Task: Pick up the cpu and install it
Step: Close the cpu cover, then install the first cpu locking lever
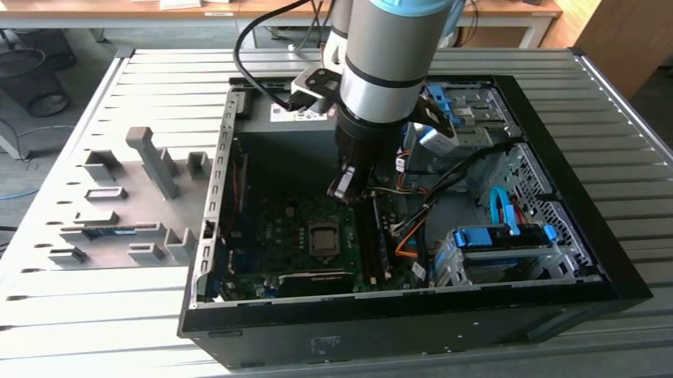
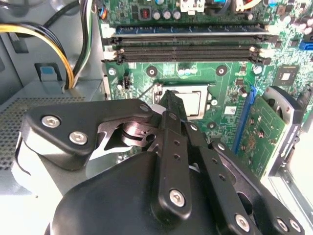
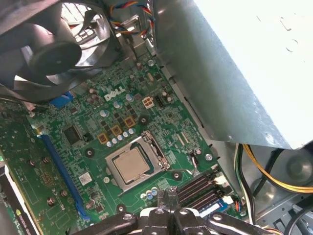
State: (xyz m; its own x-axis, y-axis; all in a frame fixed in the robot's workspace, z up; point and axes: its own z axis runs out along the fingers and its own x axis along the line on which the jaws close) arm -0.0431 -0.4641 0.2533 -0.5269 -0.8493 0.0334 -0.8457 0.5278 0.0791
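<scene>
First wrist view: cpu (image 3: 131, 163) seated in socket just ahead of pincer (image 3: 167, 196), fingers closed, apparently empty; second wrist view half-hides it.

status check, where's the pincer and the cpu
Pincer shut, empty, above motherboard. Cpu seated in socket. Memory slots just beside pincer tips.

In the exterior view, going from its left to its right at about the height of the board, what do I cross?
Grey fixture plate with upright blocks → cpu in its socket → orange cable bundle → blue drive cage → case's right wall.
</scene>
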